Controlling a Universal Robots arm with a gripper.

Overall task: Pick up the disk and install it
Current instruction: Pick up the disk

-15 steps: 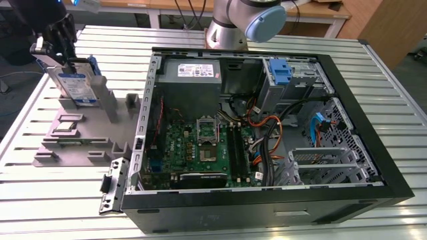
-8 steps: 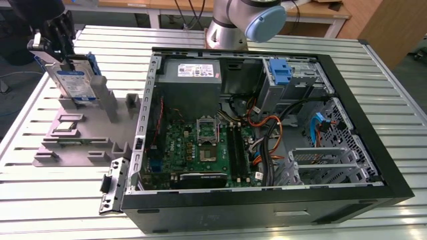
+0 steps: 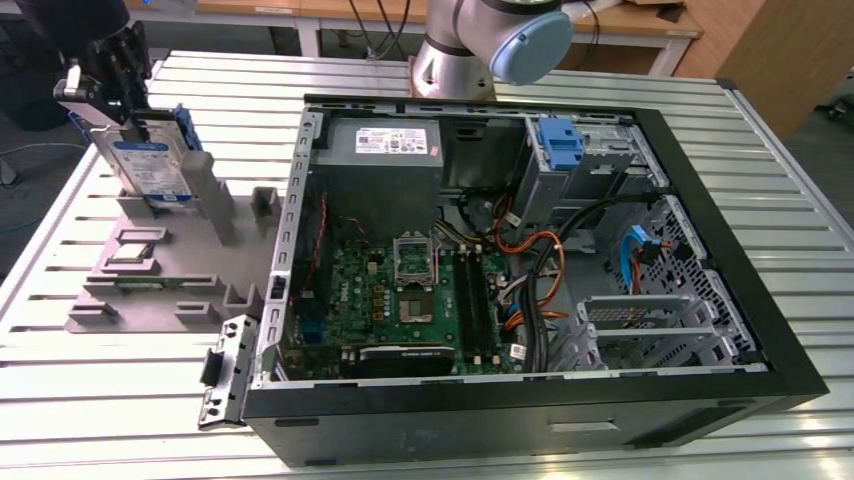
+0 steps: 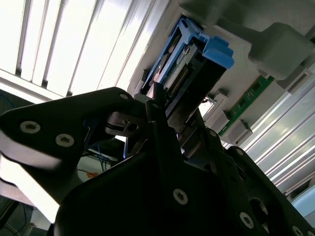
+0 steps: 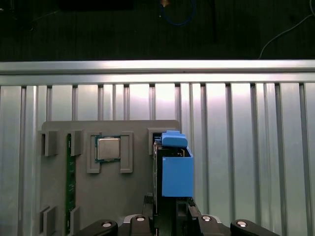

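Observation:
The disk (image 3: 144, 165) stands upright on edge at the back of the grey fixture (image 3: 174, 270), at the exterior view's left; it is silver with a blue-and-white label and blue carrier rails. My gripper (image 3: 127, 125) comes down onto its top edge, with the fingers closed against both faces. In the first wrist view the disk (image 5: 172, 172) shows edge-on with its blue rail, held by the gripper (image 5: 167, 209). In the second wrist view the disk (image 4: 189, 64) runs out from between the gripper (image 4: 162, 105) fingers. Its lower edge is still at the fixture's slot.
The open computer case (image 3: 534, 405) lies at the exterior view's right, with a blue bracket (image 3: 561, 145) in its rear drive bay, a power supply (image 3: 387, 145) and loose cables. The fixture also holds a processor chip (image 5: 108, 148) and a memory stick (image 5: 70, 182). The arm's base (image 3: 467, 50) stands behind the case.

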